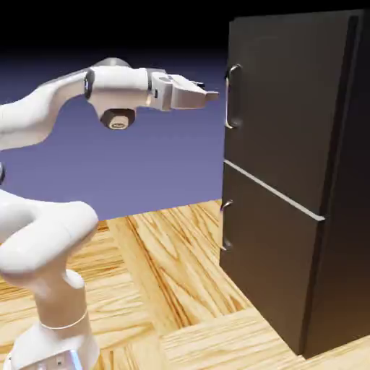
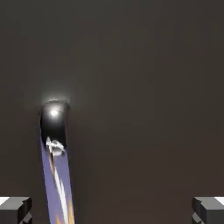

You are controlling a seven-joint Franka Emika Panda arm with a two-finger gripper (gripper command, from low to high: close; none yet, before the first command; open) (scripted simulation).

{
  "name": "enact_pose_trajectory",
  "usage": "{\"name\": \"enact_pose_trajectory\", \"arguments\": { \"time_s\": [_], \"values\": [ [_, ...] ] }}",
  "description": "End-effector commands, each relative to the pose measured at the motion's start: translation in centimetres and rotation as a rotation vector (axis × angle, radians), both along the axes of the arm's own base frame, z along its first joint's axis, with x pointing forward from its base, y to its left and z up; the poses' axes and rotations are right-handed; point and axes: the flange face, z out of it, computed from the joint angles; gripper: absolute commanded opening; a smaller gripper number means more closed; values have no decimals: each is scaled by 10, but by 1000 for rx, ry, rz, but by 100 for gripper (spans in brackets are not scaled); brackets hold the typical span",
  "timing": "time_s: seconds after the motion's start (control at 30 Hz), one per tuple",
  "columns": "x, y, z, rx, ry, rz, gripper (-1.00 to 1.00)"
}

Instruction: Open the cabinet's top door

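The approach is judged in hand; the jaws are spread wide, nothing held, just short of the top door's handle on the closed cabinet; alignment with the bar, then closing, is called for next.

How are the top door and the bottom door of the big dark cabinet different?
The tall, flat, dark grey top door is bigger; the flat, dark bottom door is shorter. The top door's curved silver bar handle is longer than the bottom door's curved silver handle. Both doors are shut.
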Motion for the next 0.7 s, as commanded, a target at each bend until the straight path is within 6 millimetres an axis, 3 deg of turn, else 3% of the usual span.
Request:
{"name": "enact_pose_trajectory", "arguments": {
  "time_s": [0.0,0.2,0.37,0.4,0.43,0.67],
  "values": [
    [4,5,-4,-11,-11,4,0],
    [24,23,-28,-62,-53,19,0],
    [74,20,-28,-62,-53,19,0],
    [74,20,-28,-62,-53,19,-100],
    [74,20,-28,-62,-53,19,-100],
    [-1,-16,-28,-56,-59,238,-100]
  ]
}}
